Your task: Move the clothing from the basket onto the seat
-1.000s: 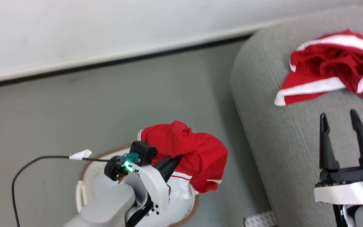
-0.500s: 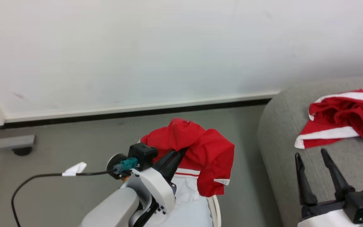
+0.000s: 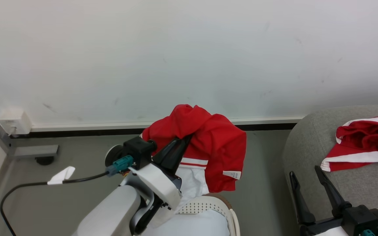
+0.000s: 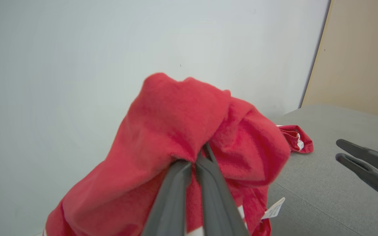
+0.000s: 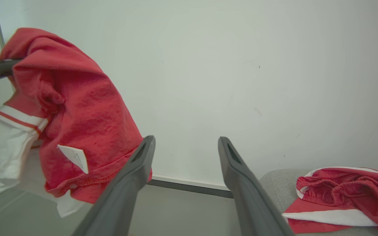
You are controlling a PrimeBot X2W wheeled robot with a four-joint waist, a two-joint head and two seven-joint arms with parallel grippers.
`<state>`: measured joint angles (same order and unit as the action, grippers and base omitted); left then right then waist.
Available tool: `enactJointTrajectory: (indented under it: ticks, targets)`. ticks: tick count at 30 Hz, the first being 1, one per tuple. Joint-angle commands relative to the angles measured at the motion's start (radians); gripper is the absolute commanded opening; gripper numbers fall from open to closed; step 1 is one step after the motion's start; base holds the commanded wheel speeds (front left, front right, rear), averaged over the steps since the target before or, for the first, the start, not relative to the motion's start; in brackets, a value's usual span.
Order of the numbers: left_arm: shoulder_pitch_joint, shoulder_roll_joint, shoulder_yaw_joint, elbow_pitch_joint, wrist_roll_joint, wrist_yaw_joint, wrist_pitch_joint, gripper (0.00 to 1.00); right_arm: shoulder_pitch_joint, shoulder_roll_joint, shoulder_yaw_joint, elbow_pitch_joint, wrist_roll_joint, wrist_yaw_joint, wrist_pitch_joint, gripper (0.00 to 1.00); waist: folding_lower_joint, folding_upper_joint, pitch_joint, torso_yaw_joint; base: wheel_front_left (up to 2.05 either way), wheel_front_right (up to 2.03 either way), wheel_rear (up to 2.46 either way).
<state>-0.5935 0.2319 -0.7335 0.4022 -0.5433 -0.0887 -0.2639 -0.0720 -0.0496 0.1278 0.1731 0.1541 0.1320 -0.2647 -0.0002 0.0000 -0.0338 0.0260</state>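
Observation:
My left gripper (image 3: 185, 140) is shut on a bunched red garment (image 3: 215, 144) with white stripes and a white lower part, held in the air above the cream basket (image 3: 205, 207). In the left wrist view the fingers (image 4: 176, 183) pinch a fold of the red cloth (image 4: 176, 114). The second red garment (image 3: 363, 144) lies crumpled on the grey seat (image 3: 307, 147) at the right. My right gripper (image 3: 304, 171) stands open by the seat's near-left corner, holding nothing, its fingers (image 5: 136, 164) spread wide in the right wrist view (image 5: 186, 139).
A white wall with a dark baseboard (image 3: 267, 126) runs behind. A wall box (image 3: 13, 121) and a grey bracket (image 3: 34, 151) sit at the left. A black cable with a white tag (image 3: 61, 175) trails from the left wrist. Grey floor (image 3: 261, 183) separates basket and seat.
The head camera has tilted up, showing more wall. My left gripper has lifted the red garment higher above the basket. The right gripper stays open.

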Motion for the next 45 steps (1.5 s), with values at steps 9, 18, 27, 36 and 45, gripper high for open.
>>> enactJointTrajectory:
  ticks: [9,18,27,36,45]
  targets:
    - [0.037,0.003,0.025,-0.022,0.032,0.002,-0.001,0.00,0.000,-0.002,0.037,0.013,0.007,-0.003,0.001,1.00,0.0002,0.0000,0.014,-0.002,0.00,0.00,0.00]
    - [0.053,-0.015,0.034,-0.017,0.051,-0.006,-0.001,0.00,-0.052,-0.002,0.141,0.030,0.002,-0.003,0.001,1.00,0.0002,0.0000,0.028,0.004,0.00,0.00,0.00]
    - [0.067,-0.056,0.014,-0.003,0.072,-0.019,-0.001,0.00,-0.144,-0.018,0.262,0.166,0.014,-0.002,0.001,1.00,0.0002,0.0000,0.023,0.040,0.00,0.00,0.00]
    - [0.077,-0.095,-0.047,0.015,0.085,-0.033,-0.001,0.00,-0.248,-0.039,0.363,0.319,0.064,-0.002,0.001,1.00,0.0002,0.0000,0.008,0.108,0.00,0.00,0.00]
    - [0.079,-0.120,-0.139,0.036,0.070,-0.042,-0.001,0.00,-0.324,-0.061,0.464,0.406,0.121,-0.003,0.001,1.00,0.0002,0.0000,-0.001,0.178,0.00,0.00,0.00]
